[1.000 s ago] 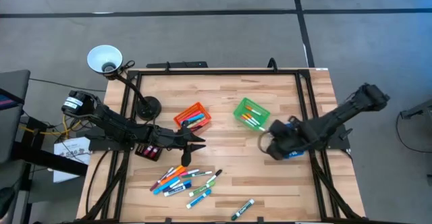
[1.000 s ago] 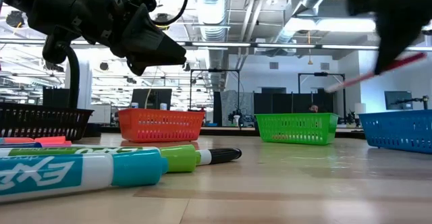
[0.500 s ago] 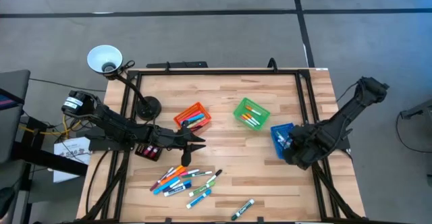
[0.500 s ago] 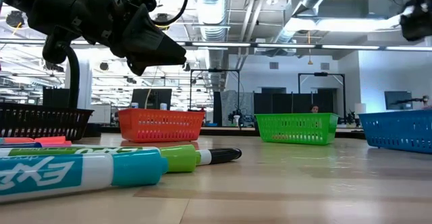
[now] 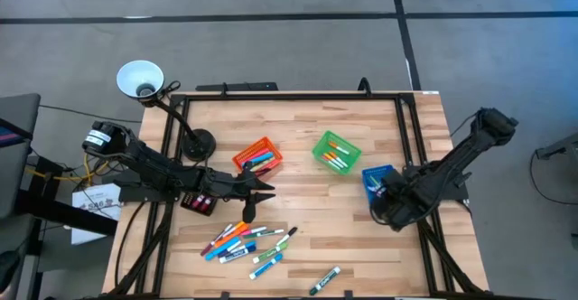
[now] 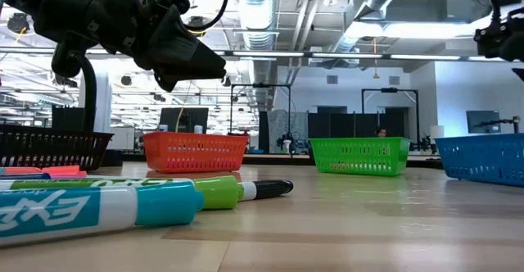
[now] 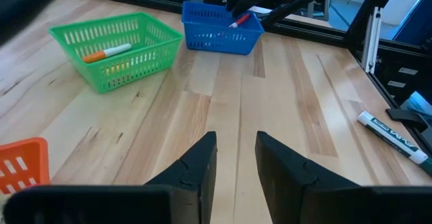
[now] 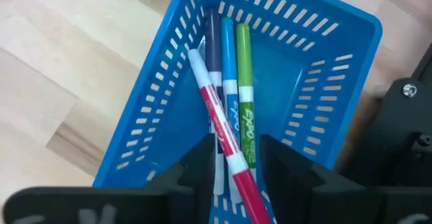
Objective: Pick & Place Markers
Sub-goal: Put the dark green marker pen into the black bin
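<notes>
While the table (image 5: 307,205) is carrying everything, its black frame rails are running along all sides and narrowing the room at the edges. Four small bins are sitting across the middle: an orange bin (image 5: 256,154) at about 11 o'clock from the table's centre, a green bin (image 5: 336,150) at 1 o'clock, a blue bin (image 5: 374,181) at 3 o'clock, and a black bin (image 5: 198,201) at 9 o'clock, partly under the left arm.

Over the blue bin the right gripper (image 8: 229,158) is hovering, its fingers standing narrowly apart around a red-and-white marker (image 8: 219,126); whether they are actually pressing it cannot be told. That marker is lying slanted across three others inside the bin. At 9 o'clock the left gripper (image 7: 235,158) is waiting above bare wood with a narrow gap between its fingers and nothing in it.

Most of the markers (image 5: 244,241) are lying in a loose heap at 7 o'clock, several touching or crossing, with one green-capped marker (image 5: 325,280) lying alone near the 6 o'clock edge.

These markers are probably light, stiff and smooth, so they are likely to roll; gripping mid-barrel, across the width, seems safest. Open wood between the heap and the bins is giving clear passage, though the crowded heap is leaving little finger room.
</notes>
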You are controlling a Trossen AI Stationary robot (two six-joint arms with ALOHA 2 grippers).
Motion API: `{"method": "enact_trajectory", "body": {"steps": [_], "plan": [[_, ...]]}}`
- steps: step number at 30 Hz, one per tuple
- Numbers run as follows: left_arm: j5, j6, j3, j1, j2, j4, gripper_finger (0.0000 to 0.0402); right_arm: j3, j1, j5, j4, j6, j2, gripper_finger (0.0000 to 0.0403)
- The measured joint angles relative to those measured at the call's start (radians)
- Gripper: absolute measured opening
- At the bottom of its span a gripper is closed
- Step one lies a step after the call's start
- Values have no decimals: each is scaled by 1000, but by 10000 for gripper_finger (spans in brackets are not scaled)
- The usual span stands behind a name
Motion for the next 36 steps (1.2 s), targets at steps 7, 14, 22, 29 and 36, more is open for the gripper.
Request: {"method": "enact_trajectory", "body": {"steps": [7, 14, 22, 29, 36], "plan": [[0, 10, 0, 0, 0, 0, 99, 0, -33, 0, 16, -40, 7, 122], [0, 11, 0, 0, 0, 0, 99, 31, -60, 2, 15, -67, -26, 111], [0, 11, 0, 0, 0, 0, 99, 115, -55, 96, 168, -280, -28, 96], [0, 11, 0, 0, 0, 0, 99, 116, -54, 104, 653, -872, 12, 95], [0, 11, 0, 0, 0, 0, 99, 116, -25, 21, 1049, -1238, 192, 97]]}}
